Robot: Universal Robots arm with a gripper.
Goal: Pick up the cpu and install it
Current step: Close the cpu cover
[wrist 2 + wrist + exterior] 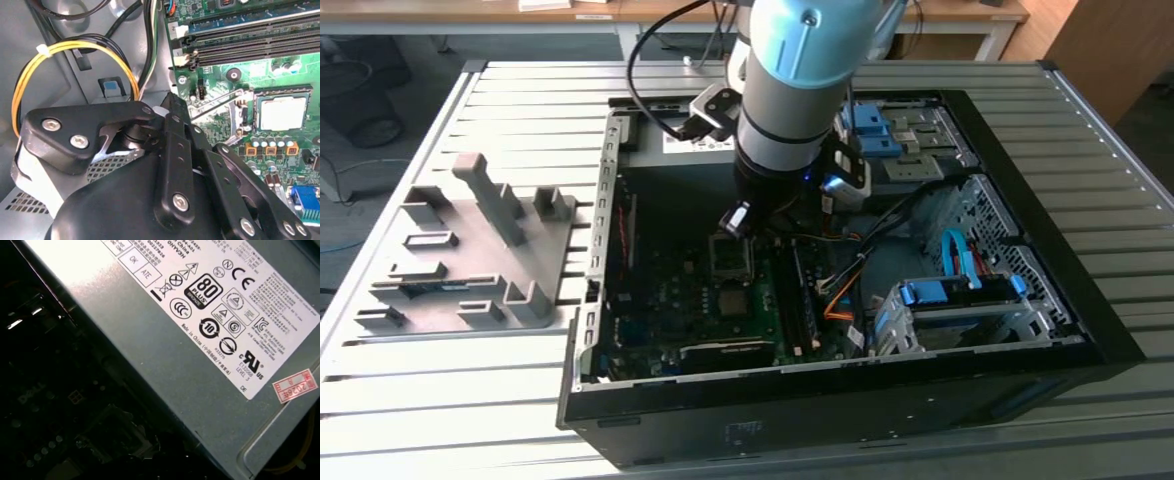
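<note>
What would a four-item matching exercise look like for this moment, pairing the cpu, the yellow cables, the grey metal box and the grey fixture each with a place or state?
Things:
1. cpu
2. yellow cables
3. grey metal box
4. grey fixture

Descriptions:
A. on the slatted table, at the exterior view's left of the case
B. looped, bound by a white tie
C. carries a white label
D. silver square within the socket on the green board

Pairs: 1-D, 2-B, 3-C, 4-A
</note>
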